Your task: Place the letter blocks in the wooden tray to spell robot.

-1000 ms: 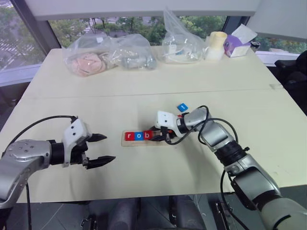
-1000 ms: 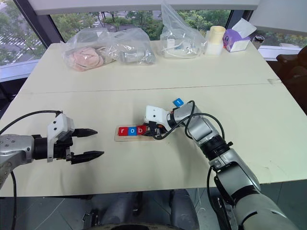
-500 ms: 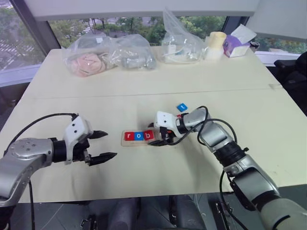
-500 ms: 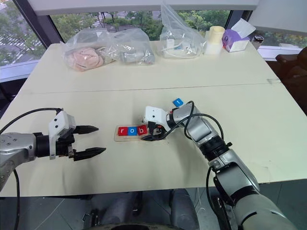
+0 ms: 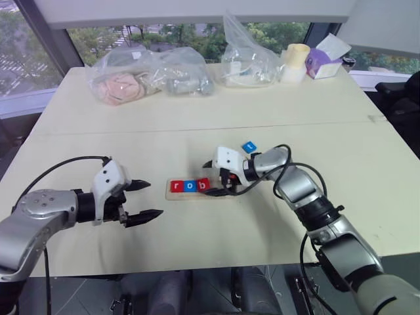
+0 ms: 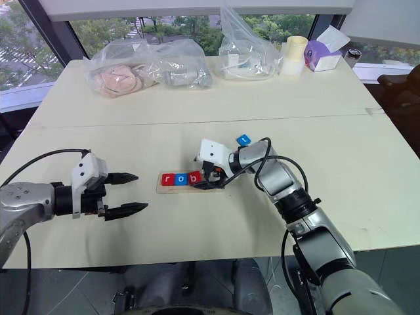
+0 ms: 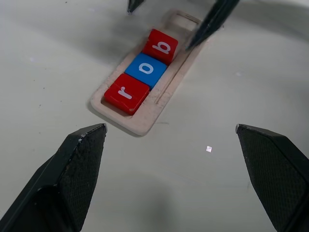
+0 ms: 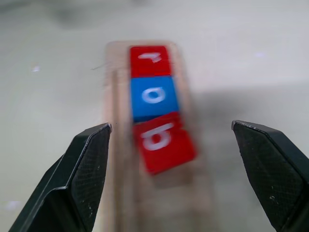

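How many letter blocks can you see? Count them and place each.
4. Three sit in the wooden tray: red r, blue o, red b. A blue block lies on the table behind the right gripper. A fifth may be hidden.

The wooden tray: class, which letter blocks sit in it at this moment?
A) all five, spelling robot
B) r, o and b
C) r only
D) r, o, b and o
B: the wooden tray holds a red r block, a blue o block and a red b block, with the slot beyond the b still bare.
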Controlling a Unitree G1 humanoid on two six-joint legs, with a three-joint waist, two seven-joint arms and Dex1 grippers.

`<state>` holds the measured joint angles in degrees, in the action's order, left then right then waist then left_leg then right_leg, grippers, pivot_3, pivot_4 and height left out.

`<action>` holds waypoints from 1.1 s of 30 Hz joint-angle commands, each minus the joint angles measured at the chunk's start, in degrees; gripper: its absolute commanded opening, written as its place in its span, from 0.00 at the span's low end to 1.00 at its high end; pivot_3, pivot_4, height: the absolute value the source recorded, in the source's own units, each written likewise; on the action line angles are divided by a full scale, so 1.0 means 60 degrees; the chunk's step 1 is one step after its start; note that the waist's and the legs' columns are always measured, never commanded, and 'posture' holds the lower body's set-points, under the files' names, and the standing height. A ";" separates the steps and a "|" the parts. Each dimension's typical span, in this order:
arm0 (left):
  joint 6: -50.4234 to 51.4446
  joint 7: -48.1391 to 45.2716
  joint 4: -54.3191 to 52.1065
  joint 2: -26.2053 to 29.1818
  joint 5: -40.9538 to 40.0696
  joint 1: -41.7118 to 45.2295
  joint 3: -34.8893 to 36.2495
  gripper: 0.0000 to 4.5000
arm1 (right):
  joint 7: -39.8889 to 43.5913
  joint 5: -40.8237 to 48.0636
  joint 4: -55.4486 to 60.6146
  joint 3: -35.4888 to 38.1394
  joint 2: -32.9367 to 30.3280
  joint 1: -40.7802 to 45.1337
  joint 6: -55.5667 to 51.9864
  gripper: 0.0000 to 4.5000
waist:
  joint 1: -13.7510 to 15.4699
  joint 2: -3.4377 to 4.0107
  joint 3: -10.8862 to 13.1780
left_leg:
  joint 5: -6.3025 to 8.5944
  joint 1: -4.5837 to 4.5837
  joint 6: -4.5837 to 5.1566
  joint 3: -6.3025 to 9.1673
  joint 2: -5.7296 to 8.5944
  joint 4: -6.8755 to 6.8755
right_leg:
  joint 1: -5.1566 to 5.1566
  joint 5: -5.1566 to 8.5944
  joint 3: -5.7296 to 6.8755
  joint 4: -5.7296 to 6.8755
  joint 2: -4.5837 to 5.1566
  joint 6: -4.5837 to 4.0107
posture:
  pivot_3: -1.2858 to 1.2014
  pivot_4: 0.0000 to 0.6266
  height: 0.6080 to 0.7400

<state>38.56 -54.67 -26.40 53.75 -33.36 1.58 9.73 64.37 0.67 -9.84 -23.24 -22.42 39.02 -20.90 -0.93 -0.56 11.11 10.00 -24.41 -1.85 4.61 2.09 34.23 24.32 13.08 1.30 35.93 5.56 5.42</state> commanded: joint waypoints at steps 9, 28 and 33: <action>-0.0226 -0.0020 -0.0030 -0.0052 0.0154 0.0189 -0.0034 1.00 | -0.0027 0.0255 0.0747 -0.0119 0.0242 -0.0178 -0.0292 0.91 | -0.0016 0.0000 0.0000 | -0.0001 0.0004 -0.0001 0.0001 -0.0002 0.0001 | 0.0001 0.0000 0.0000 0.0009 -0.0001 0.0000 | 0.52 0.24 1.00; 0.1136 0.1252 -0.0607 -0.1462 -0.1753 0.2327 -0.0159 1.00 | -0.5743 0.1570 0.3949 0.4706 0.1221 -0.0612 -0.6042 0.91 | 0.0050 -0.0014 -0.0007 | -0.0008 0.0002 -0.0011 0.0014 0.0003 0.0005 | 0.0000 0.0000 0.0000 0.0024 -0.0001 0.0001 | 0.52 0.24 1.00; 0.0859 0.1388 -0.0288 -0.1786 -0.0923 0.3030 -0.1307 1.00 | -0.6892 0.1212 0.4104 0.4359 0.1385 -0.1569 -0.6306 0.91 | 0.0017 -0.0014 -0.0007 | -0.0010 0.0001 -0.0008 0.0003 0.0009 0.0009 | -0.0002 0.0000 -0.0008 0.0024 -0.0001 -0.0001 | 0.52 0.24 1.00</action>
<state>45.18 -46.23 -27.88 43.14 -40.33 18.64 2.91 24.99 8.35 12.84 3.10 -14.58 29.14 -59.20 -0.83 -0.65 11.07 9.94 -24.40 -1.90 4.62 2.14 34.28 24.31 13.08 1.25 36.08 5.56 5.41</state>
